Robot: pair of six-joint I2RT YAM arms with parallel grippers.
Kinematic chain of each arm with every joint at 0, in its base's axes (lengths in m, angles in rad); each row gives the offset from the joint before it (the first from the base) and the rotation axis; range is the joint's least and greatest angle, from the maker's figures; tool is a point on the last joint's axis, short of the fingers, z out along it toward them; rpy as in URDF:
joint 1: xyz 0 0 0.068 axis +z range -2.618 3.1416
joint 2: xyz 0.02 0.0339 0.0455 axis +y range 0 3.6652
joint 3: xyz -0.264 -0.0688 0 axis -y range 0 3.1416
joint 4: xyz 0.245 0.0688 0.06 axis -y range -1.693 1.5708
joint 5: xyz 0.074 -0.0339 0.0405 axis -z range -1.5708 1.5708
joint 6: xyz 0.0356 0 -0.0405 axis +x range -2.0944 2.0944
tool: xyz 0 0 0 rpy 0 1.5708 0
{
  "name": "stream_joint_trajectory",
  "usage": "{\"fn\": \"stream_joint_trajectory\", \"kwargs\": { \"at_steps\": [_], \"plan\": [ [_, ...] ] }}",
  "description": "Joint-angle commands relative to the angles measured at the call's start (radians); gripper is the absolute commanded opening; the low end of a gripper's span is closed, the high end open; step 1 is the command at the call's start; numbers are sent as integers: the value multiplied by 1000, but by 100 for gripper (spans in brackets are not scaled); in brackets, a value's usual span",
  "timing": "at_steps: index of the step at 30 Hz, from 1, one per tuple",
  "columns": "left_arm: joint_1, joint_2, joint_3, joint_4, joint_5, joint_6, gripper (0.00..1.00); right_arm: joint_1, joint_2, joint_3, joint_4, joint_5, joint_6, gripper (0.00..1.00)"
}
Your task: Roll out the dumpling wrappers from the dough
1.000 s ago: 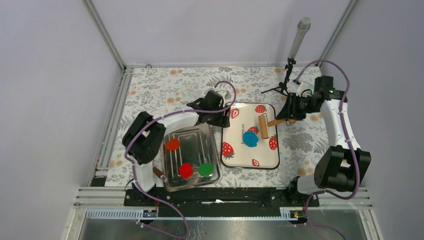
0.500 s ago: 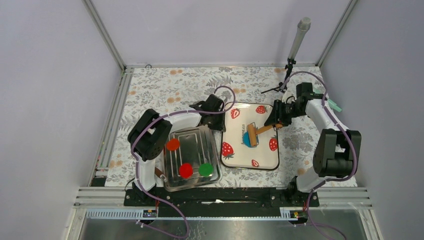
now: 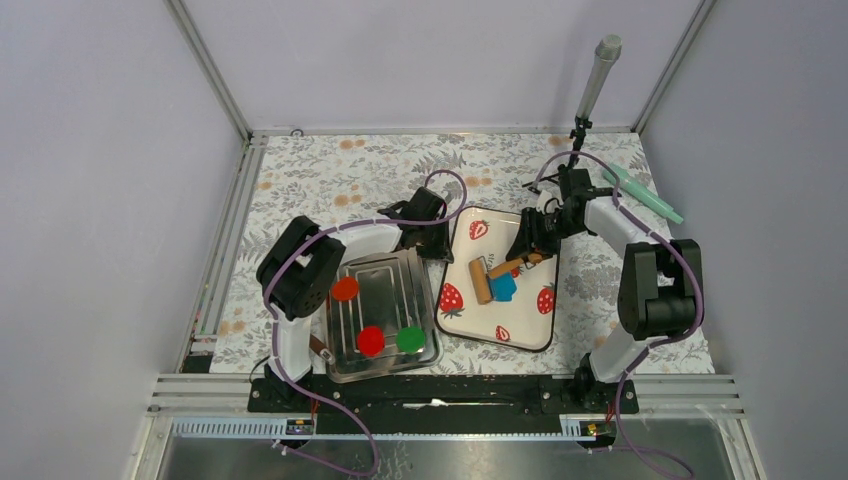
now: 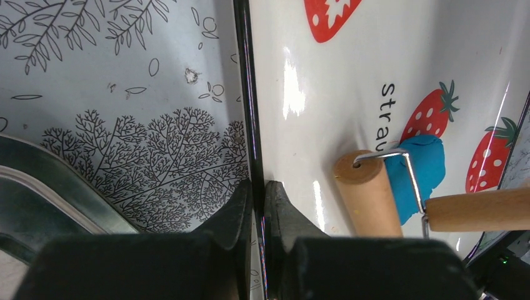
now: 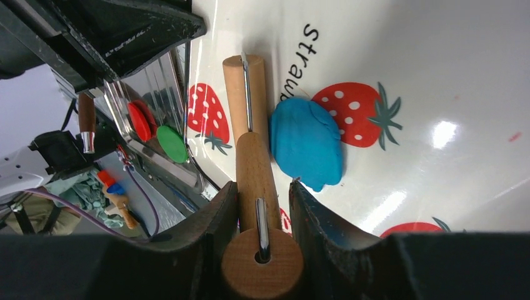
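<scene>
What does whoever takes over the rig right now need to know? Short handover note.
Left gripper: shut on the left rim of the strawberry tray, pinning it.
Right gripper: shut on the roller handle.
Dough: blue blob mid-tray, right beside the roller barrel.
Done: tray steadied, roller brought to the dough.
Left: roll the dough flat; it looks thick, not yet a wrapper.
</scene>
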Motion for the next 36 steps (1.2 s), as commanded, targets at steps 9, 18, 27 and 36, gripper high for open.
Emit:
{"fn": "stream_joint_trajectory", "kwargs": {
  "at_steps": [9,18,27,36],
  "plan": [
    [-3,24,9,-17,-22,39,0,39,23,69,-59,-195,-117,0],
    [11,14,-7,5,-4,39,0,77,-10,551,-551,-140,-494,0],
    [48,10,-17,22,41,40,0,551,-316,285,-310,650,-869,0],
    [48,32,-1,31,58,36,0,850,-456,79,-62,990,-979,0]
  ]
}}
